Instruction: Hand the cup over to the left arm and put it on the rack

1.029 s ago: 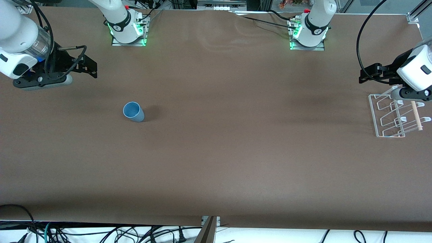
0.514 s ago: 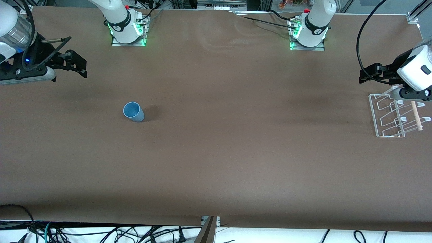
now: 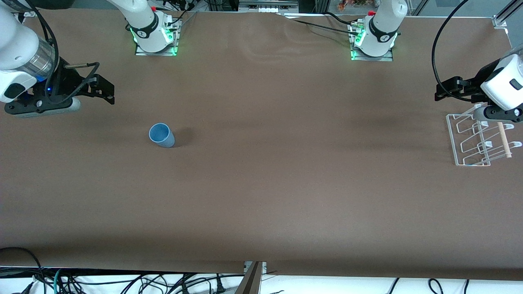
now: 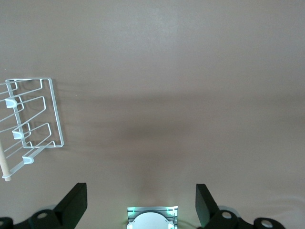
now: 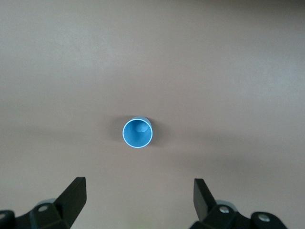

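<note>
the table (image 3: pixel 261 196) is bare brown cloth with wide open room between the two ends. the rack (image 3: pixel 478 141) sits at the left arm's end, close to the table edge. the left gripper (image 4: pixel 141 206) waits over the cloth beside it, fingers spread and empty. the right gripper (image 5: pixel 139 202), also wide open, swung out toward its table edge half a second ago and has now come back in — high over the cup (image 3: pixel 162 135), which stands upright and untouched, mouth up, at the right arm's end. likely the approach is only settling — no descent yet.
</note>
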Robot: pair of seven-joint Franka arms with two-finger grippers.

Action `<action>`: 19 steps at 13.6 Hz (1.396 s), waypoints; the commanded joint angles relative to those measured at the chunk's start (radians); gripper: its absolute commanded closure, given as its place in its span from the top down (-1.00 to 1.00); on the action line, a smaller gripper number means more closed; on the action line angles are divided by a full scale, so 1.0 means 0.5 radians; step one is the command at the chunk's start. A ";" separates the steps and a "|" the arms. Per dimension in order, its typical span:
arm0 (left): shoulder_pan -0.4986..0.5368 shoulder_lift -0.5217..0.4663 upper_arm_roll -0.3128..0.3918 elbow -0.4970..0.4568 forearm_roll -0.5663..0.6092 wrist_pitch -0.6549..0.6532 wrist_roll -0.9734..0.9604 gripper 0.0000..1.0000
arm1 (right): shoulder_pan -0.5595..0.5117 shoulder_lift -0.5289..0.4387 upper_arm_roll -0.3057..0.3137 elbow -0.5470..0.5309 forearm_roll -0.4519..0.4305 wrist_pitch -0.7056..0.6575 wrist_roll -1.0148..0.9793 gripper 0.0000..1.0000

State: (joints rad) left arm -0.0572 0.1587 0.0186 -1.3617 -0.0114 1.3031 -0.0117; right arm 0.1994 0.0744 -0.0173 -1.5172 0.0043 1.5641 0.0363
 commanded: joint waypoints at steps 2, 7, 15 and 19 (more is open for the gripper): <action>-0.008 0.035 0.006 0.076 0.001 -0.035 -0.013 1.00 | -0.021 -0.005 -0.005 0.055 0.004 -0.020 0.013 0.98; -0.008 0.039 0.006 0.076 0.001 -0.035 -0.013 1.00 | -0.021 -0.005 -0.030 0.058 0.007 -0.005 0.013 0.98; 0.007 0.057 0.018 0.070 -0.005 -0.026 -0.010 1.00 | 0.052 0.240 -0.005 0.049 -0.061 -0.036 -0.030 0.99; 0.019 0.032 0.018 0.042 -0.020 -0.026 -0.004 1.00 | 0.046 0.329 -0.008 0.025 -0.045 -0.097 -0.027 0.98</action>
State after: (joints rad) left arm -0.0524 0.1743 0.0268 -1.3598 -0.0114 1.3032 -0.0117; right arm 0.2226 0.2195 -0.0214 -1.5100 -0.0100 1.5468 0.0323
